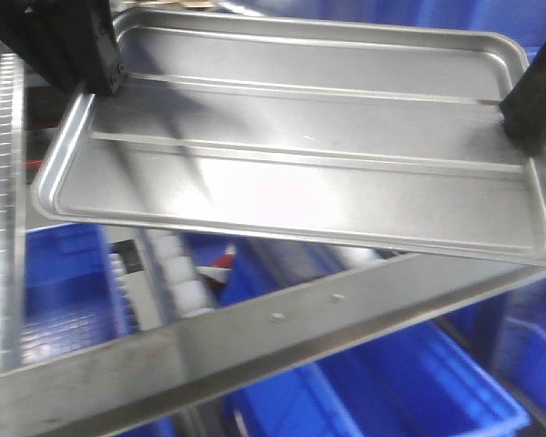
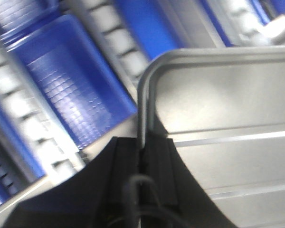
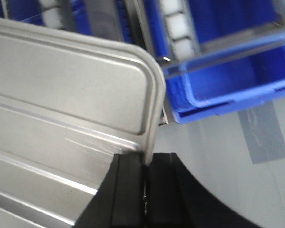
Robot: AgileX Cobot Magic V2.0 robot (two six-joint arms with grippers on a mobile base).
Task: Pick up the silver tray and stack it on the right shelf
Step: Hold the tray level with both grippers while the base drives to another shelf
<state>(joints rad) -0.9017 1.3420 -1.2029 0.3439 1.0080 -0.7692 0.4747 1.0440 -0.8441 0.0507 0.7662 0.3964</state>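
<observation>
So left gripper (image 2: pixel 142 154) and right gripper (image 3: pixel 147 164) each pinch the silver tray (image 1: pixel 300 155); keep it level on the way to the right shelf (image 1: pixel 282 320).

blue plastic storage bins (image 1: pixel 419 382) fill the space below: deep, open-topped, rounded rims. one blue bin with a moulded grid floor (image 2: pixel 71 90) sits between steel rails of white plastic rollers (image 2: pixel 116 35) (edges smeared by blur). pale grey smooth floor (image 3: pixel 213 161) shows in the right wrist view, with a darker grey strip of tape (image 3: pixel 266 133) laid on it. light even, soft sheen on bin plastic. small red-and-white item (image 1: pixel 220 266) among the bins, unidentifiable.
</observation>
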